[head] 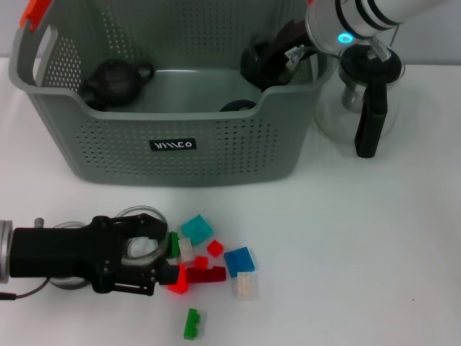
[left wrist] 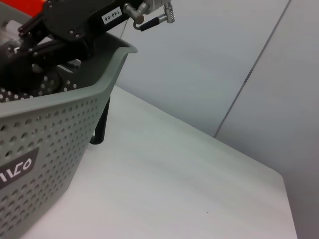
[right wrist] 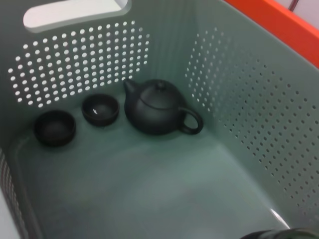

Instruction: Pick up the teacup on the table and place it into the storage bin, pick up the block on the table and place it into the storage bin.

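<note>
The grey-green storage bin stands at the back of the table; its perforated wall fills one side of the left wrist view. On its floor sit two black teacups. Another dark round piece shows just behind the front wall. My right gripper hangs inside the bin's right end. Loose blocks lie in front: teal, blue, red, green. My left gripper lies low at the front left, open, its tips beside the blocks.
A black teapot rests in the bin's left part. A glass pitcher with a black handle stands right of the bin. A round clear glass piece lies under the left gripper. White table spreads to the right.
</note>
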Tool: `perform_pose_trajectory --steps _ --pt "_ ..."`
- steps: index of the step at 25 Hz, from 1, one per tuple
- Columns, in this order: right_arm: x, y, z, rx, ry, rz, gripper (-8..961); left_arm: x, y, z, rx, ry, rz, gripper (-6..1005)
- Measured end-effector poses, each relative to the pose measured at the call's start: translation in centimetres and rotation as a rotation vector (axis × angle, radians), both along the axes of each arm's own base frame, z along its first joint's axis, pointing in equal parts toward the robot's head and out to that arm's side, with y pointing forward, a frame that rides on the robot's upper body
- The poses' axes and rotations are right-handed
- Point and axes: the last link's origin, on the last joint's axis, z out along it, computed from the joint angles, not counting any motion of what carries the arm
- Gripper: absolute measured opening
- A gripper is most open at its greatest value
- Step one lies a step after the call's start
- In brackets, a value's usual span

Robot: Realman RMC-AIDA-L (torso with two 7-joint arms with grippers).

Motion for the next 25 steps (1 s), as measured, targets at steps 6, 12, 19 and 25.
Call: perform_pose_trajectory --steps 6,12,19,25 --pt "-0.3 0.1 0.2 0.008 0.0 0.014 196 0.0 0.0 0.0 0.0 -0.002 0.001 914" --pt "-1.0 0.1 1.0 0.034 0.026 0.047 451 0.0 -0.1 0.1 -0.001 -0.008 0.002 913" --pt "-2.9 0.2 3.3 0.104 0.099 0.108 747 0.0 0.0 0.5 0.011 -0.01 0.009 913" --pt "-5.1 -1.2 6.5 0.128 0.246 0.157 780 0.0 0.2 1.5 0.036 -0.031 0.004 912"
